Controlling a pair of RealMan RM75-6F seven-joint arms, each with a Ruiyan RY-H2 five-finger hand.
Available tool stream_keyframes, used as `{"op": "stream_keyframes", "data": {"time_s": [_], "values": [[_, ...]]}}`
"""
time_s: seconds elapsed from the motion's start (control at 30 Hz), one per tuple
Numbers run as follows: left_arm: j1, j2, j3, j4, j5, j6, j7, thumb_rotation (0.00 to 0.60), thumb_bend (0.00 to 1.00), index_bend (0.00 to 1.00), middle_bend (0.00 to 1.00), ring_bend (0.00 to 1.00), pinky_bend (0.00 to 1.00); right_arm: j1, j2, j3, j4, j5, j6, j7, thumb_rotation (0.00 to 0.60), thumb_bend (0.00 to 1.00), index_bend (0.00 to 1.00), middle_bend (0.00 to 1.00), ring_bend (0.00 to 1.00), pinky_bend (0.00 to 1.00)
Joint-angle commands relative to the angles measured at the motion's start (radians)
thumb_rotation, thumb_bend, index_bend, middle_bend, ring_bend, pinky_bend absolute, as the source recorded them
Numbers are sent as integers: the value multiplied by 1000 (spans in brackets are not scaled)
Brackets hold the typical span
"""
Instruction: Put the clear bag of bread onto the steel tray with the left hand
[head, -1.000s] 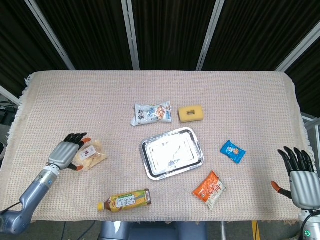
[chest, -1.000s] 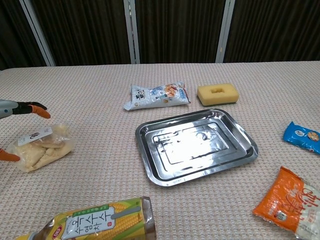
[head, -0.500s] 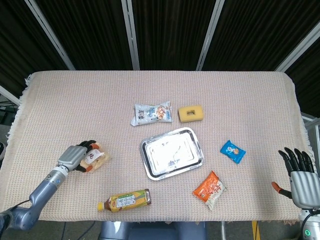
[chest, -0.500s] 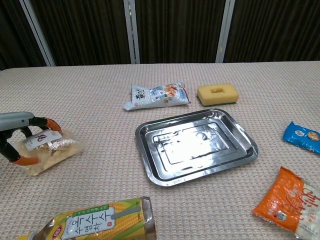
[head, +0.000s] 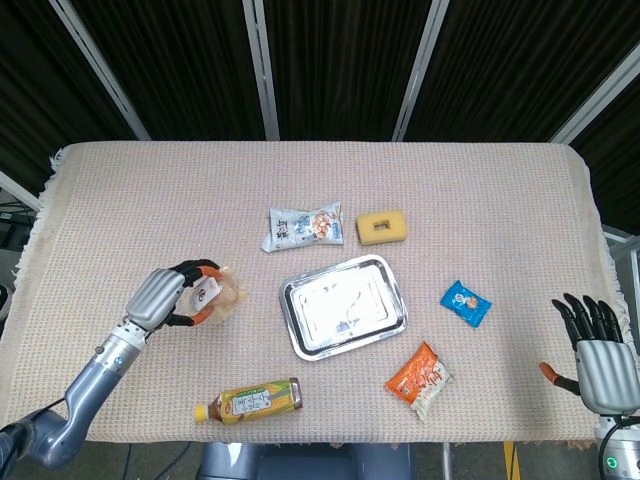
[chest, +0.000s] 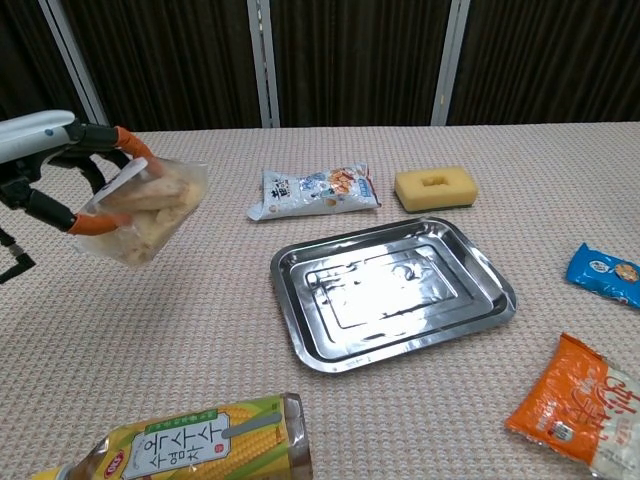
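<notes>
Left hand has its fingers wrapped around the clear bag of bread, lifted off the tabletop, at the steel tray's 9 o'clock.

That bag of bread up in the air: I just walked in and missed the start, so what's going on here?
The robot's left hand is holding the clear bag of bread, lifted clear of the tablecloth, to the left of the steel tray, which has nothing on it. The right hand sits idle and open at the table's right edge. A corn drink bottle, a pale blue snack pack, a yellow sponge, a small blue packet and an orange packet lie untouched around the tray.
</notes>
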Motion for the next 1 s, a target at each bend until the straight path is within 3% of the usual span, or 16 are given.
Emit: {"op": "stream_keyframes", "data": {"time_s": [0.03, 0.23, 0.4, 0.47, 0.6, 0.67, 0.73, 0.87, 1.0], "values": [[-63, -1, -40, -45, -19, -54, 66, 600, 372, 494, 221, 230, 424, 2, 4, 0, -6, -11, 7, -5, 600, 69, 122, 73, 0, 56], [-171, -52, -83, -67, -89, -170, 194, 600, 372, 494, 221, 230, 420, 1, 18, -2, -21, -19, 12, -25, 600, 68, 122, 73, 0, 56], [-257, -156, -126, -35, -202, -239, 282, 600, 371, 488, 220, 230, 416, -2, 29, -6, -42, -31, 20, -45, 600, 69, 122, 73, 0, 56], [-284, -199, -137, -14, -240, -247, 316, 600, 372, 465, 215, 227, 370, -1, 31, -7, -49, -34, 21, -52, 600, 69, 122, 73, 0, 56], [-329, -260, -146, 9, -305, -272, 371, 600, 302, 317, 115, 138, 165, -2, 32, -9, -58, -35, 20, -61, 600, 68, 122, 73, 0, 55], [-347, -282, -149, 13, -328, -279, 387, 600, 152, 141, 19, 28, 37, -2, 32, -10, -60, -35, 19, -64, 600, 69, 122, 73, 0, 56], [-361, -301, -147, 17, -349, -287, 403, 594, 64, 26, 0, 0, 0, -1, 33, -9, -63, -34, 18, -67, 600, 69, 122, 73, 0, 55], [-368, -311, -134, 4, -352, -254, 451, 559, 34, 0, 0, 0, 0, -3, 33, -10, -65, -34, 20, -70, 600, 68, 122, 73, 0, 56], [-320, -273, -103, -49, -305, -141, 501, 559, 45, 0, 0, 0, 0, -3, 32, -9, -63, -31, 19, -67, 600, 68, 122, 73, 0, 55]]}}
